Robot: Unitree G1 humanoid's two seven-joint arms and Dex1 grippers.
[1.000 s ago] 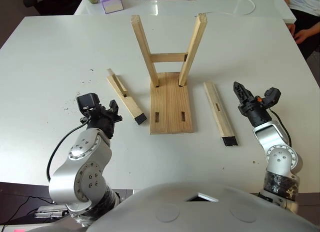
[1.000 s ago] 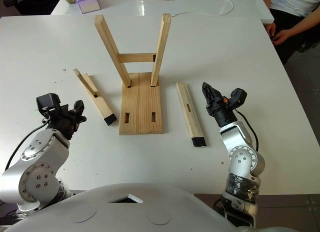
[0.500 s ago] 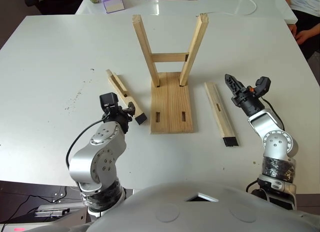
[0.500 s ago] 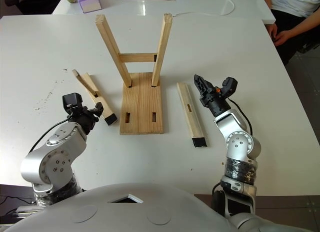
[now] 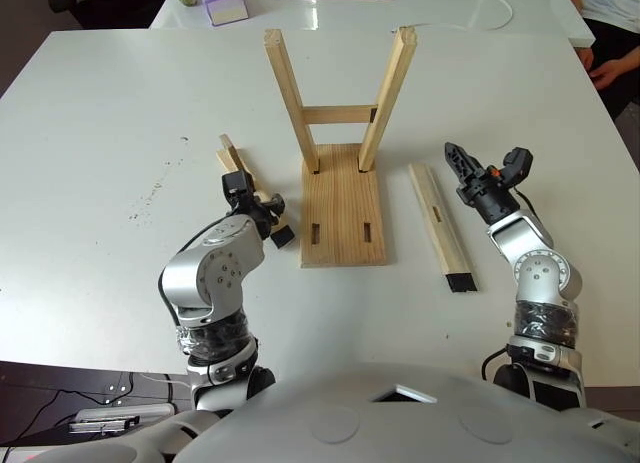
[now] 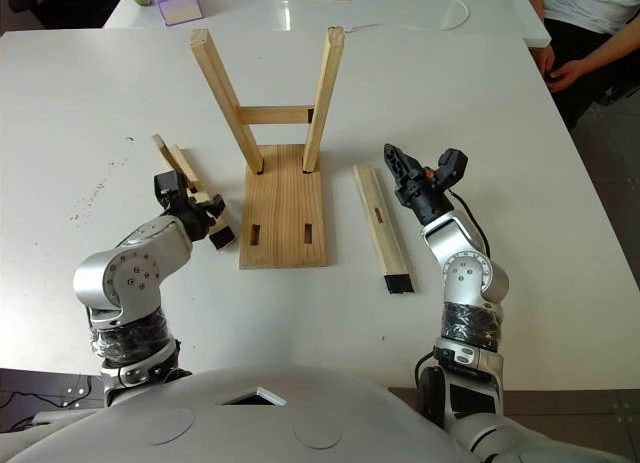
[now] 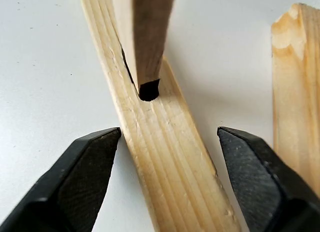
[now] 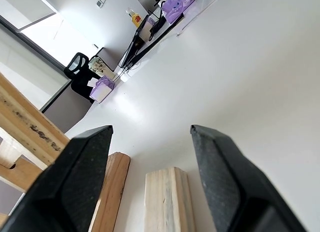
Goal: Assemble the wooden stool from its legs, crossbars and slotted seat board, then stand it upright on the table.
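Leg (image 7: 175, 182) within spread left tool (image 7: 168, 132)

My left hand (image 7: 168, 137) stands spread around the left loose leg (image 5: 232, 158), with a gap on each flank. The seat board (image 5: 342, 218) and its upright frame (image 5: 338, 114) wall off the middle. My right hand (image 5: 455, 161) hangs spread near the right loose leg (image 5: 438, 223); the tabletop (image 5: 120, 113) beyond it lies open.

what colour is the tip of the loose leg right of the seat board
Black tip on a pale wooden leg; clearest in the left eye view.
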